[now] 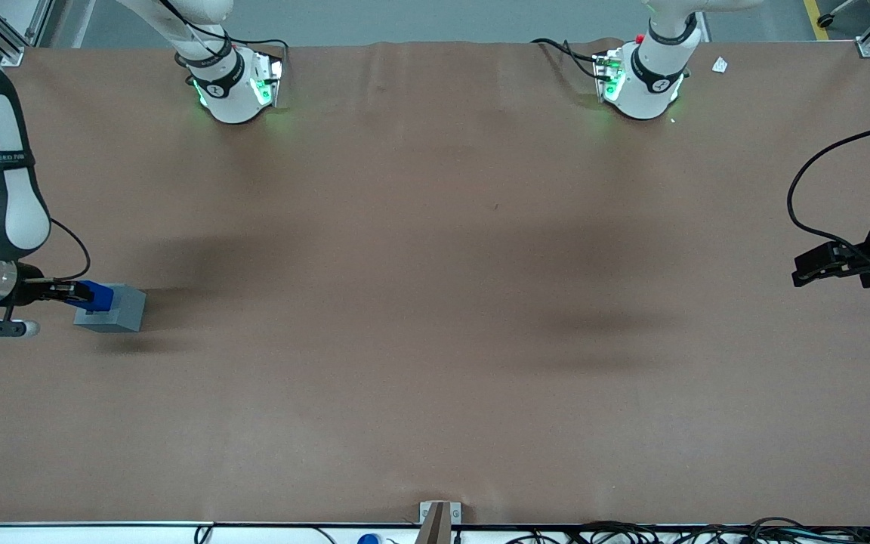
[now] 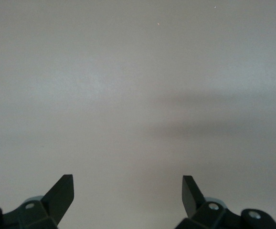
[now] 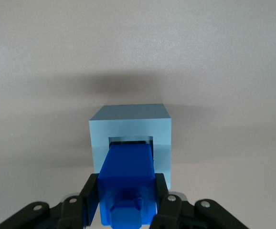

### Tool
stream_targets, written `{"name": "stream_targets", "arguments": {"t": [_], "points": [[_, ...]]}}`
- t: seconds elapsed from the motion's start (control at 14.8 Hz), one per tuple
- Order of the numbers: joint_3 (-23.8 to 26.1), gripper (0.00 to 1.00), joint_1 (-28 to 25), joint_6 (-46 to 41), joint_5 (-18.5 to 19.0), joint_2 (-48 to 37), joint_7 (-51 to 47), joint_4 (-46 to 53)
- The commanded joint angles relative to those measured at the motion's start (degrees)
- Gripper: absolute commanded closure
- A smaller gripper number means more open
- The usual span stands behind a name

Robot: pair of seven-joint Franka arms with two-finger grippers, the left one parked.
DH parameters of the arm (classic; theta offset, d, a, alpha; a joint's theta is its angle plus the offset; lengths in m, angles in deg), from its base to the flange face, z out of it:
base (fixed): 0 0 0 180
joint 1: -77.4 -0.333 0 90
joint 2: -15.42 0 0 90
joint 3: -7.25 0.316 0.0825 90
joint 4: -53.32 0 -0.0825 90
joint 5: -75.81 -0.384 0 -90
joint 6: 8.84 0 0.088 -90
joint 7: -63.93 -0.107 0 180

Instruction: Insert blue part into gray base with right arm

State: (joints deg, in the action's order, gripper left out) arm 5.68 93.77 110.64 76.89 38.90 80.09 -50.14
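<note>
Even, soft light covers the brown bench point(image 1: 435, 302). Broad blurred shadows lie on it, the darkest toward the working arm's end. The gray base point(image 1: 112, 310) casts a soft shadow. Green glow marks both arm mounts. The gripper point(image 3: 127, 198), holding the blue part point(image 3: 128, 183), looks slightly soft.

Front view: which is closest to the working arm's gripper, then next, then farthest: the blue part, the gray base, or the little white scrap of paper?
1. The blue part: held in the gripper, so nearest.
2. The gray base: right under the blue part, which is entering its socket.
3. The white scrap: toward the parked arm's end of the table, much farther from the front camera.
</note>
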Motion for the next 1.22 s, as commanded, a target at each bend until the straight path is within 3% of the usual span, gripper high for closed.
{"name": "stream_targets", "arguments": {"t": [0.0, 1.15], "points": [[0.9, 0.86, 1.2, 0.8, 0.0, 1.4, 0.9, -0.5], [0.9, 0.87, 1.7, 4.0, -0.7, 3.1, 0.3, -0.1]]}}
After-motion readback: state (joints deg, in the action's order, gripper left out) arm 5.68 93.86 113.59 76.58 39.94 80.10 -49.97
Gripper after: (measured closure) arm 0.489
